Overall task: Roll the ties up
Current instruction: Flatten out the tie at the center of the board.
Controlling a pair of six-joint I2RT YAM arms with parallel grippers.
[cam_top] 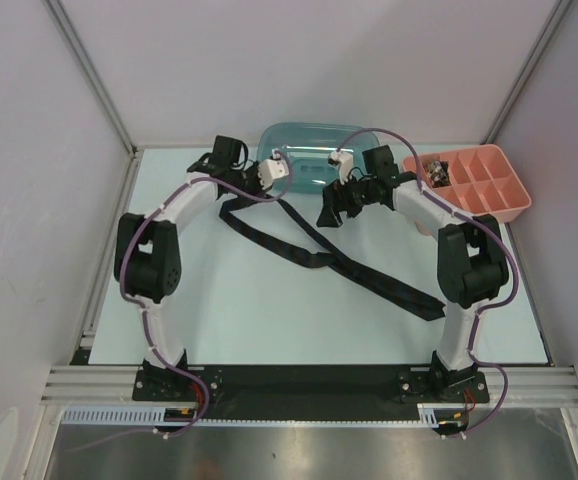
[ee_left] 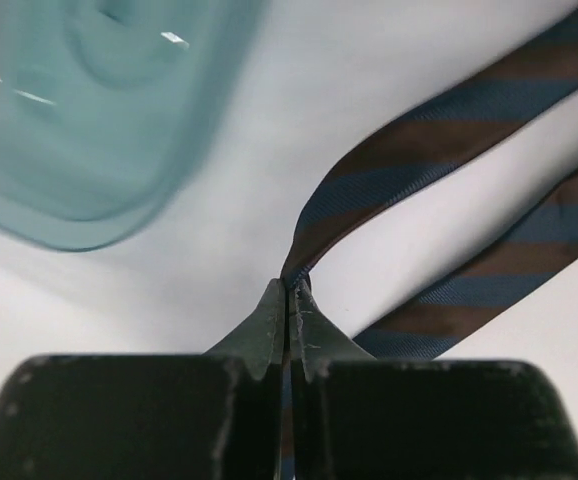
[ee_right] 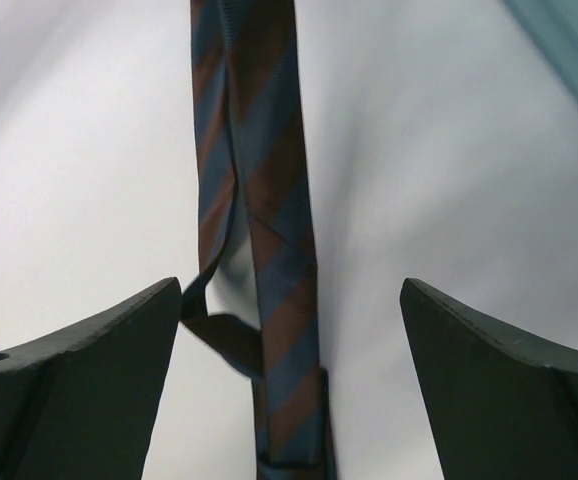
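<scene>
a dark necktie (cam_top: 369, 275) lies loose across the middle of the pale counter (cam_top: 269, 330). one stretch runs from the far left toward the near right, where a wide end rests flat, and other narrower stretches cross it near the far side. up close its fabric shows slanted blue and brown stripes.

the left tool (ee_left: 288, 300) is fully closed, its two tips pinched together on a narrow part of the necktie. the fabric bunches at the pinch and fans out to the right. a second stretch of it lies just beside that, on the counter.

the right tool (ee_right: 291, 285) stands wide open and grips nothing. the necktie runs up between its two fingers, apart from both.

a teal plastic tub (cam_top: 299, 135) sits at the far edge, just beyond both tools. a pink compartment tray (cam_top: 514, 200) stands at the far right, with small items in one far-left compartment.
</scene>
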